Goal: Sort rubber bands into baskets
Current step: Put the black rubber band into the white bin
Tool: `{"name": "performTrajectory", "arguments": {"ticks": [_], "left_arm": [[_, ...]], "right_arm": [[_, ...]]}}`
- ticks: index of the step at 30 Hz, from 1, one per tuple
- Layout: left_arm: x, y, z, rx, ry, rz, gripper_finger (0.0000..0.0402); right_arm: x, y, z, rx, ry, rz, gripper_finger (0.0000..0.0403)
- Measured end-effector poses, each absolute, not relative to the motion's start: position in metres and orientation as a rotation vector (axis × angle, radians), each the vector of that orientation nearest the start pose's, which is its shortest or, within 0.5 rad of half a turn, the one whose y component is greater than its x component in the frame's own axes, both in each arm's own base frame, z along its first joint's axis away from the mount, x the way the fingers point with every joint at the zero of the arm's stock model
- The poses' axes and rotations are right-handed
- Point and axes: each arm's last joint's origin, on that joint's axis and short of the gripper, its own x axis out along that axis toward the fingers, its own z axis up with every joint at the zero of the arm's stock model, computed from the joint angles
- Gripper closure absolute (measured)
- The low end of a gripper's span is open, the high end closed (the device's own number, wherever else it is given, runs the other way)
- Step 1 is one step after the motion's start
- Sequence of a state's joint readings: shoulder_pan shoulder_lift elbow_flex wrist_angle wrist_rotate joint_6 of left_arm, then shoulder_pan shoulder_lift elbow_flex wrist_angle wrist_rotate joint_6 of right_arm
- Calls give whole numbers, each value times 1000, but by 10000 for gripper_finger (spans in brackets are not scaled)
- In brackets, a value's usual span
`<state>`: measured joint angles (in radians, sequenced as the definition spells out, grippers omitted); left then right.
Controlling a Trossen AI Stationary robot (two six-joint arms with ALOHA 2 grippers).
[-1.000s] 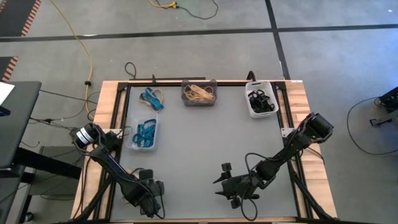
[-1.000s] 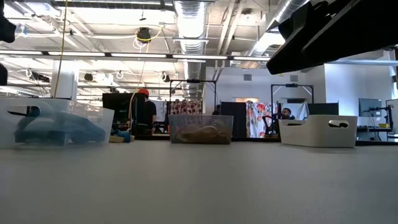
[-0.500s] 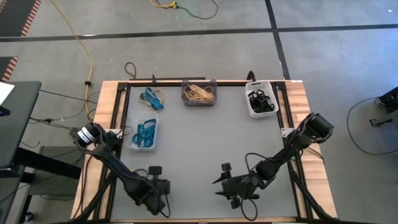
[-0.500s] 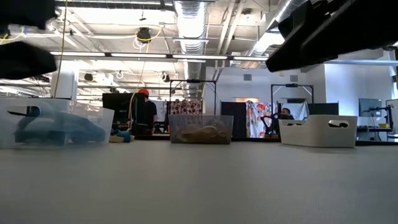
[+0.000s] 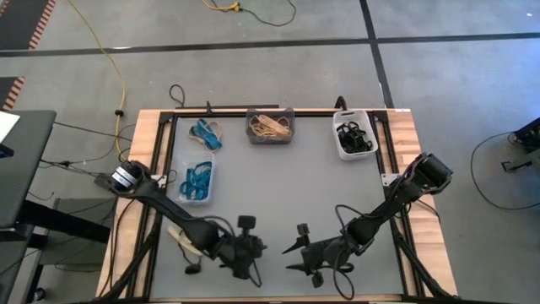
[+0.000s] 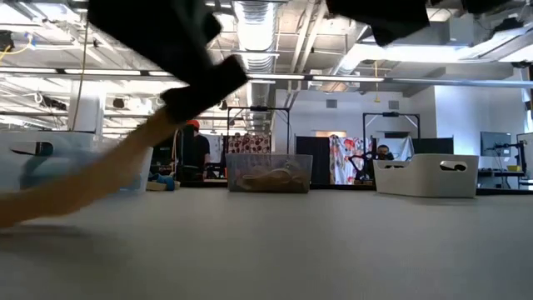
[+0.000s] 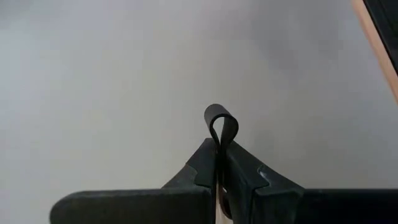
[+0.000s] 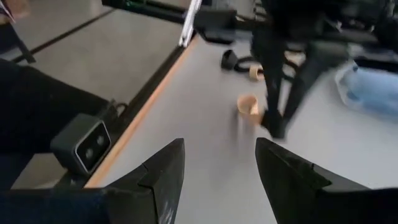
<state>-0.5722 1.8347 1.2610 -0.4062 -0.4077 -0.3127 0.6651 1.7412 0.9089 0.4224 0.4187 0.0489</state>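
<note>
Left pincer (image 7: 217, 163) pinches black rubber band (image 7: 221, 122) (looped upward).

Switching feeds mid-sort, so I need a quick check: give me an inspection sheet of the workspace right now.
Surface: grey table, wooden side edges.
Job's things: clear basket holds blue bands; dark grey basket holds tan ones; white basket holds black ones; loose blue bands, tan band and black loop lie on the table.
Clutter: nothing seen.
Grippers: left gripper, fingers shut on black rubber band; right gripper, fingers open, empty.
Cables: yellow cable on floor.
Surroundings: person in room behind.
</note>
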Motion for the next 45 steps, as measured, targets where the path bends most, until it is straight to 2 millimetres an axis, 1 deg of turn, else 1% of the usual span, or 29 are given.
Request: {"name": "performTrajectory", "arguments": {"ticks": [4, 10, 13, 19, 22, 29, 36, 45], "left_arm": [[337, -186, 201, 161, 818, -8, 399], [345, -186, 207, 172, 743, -39, 400], [345, -186, 207, 177, 735, -44, 400], [344, -186, 206, 178, 755, -58, 400], [343, -186, 204, 166, 772, -62, 400], [341, -188, 204, 165, 780, -64, 400], [340, -192, 207, 155, 760, -77, 400], [340, -192, 206, 156, 768, -86, 400]], "right_arm": [[294, 212, 189, -169, 319, 234, 179], [302, 200, 189, -156, 319, 194, 179], [309, 195, 184, -148, 312, 173, 179], [326, 188, 161, -121, 304, 155, 179], [330, 186, 156, -115, 297, 149, 179], [331, 186, 158, -133, 294, 134, 179], [331, 183, 156, -191, 315, 37, 178], [330, 182, 155, -199, 319, 24, 178]]}}
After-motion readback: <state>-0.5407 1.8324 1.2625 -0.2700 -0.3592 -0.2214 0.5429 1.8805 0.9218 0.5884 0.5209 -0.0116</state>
